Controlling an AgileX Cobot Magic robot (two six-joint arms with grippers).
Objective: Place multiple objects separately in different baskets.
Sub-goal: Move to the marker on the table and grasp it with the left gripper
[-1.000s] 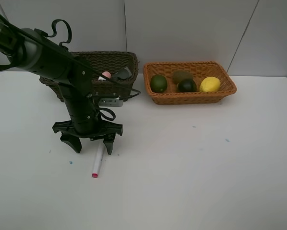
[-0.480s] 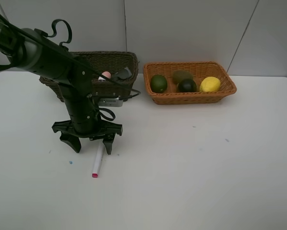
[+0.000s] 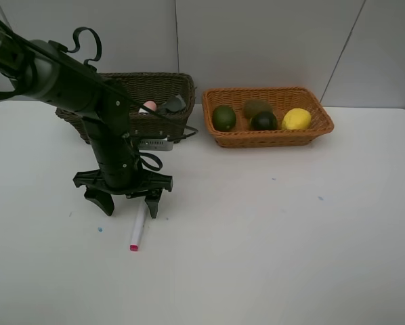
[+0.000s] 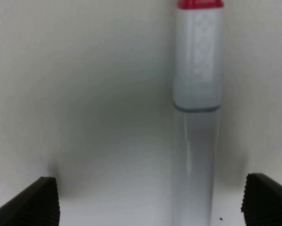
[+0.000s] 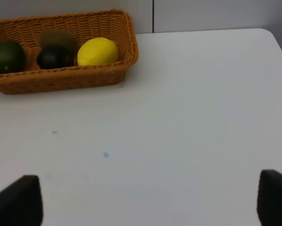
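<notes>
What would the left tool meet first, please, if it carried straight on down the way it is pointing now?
Most likely the table top on either side of the white marker: the left tool points down with open jaws straddling it. Remaining height is unclear.

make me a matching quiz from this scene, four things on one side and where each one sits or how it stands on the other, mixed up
Things:
1. marker
2. lemon
3. pink bottle
4. left hand

Places or states:
A. in the dark olive-brown basket
B. open, low over the table
C. lying on the table, pink tip toward the near edge
D. in the orange-tan basket, at its right end

Pairs: 1-C, 2-D, 3-A, 4-B
</notes>
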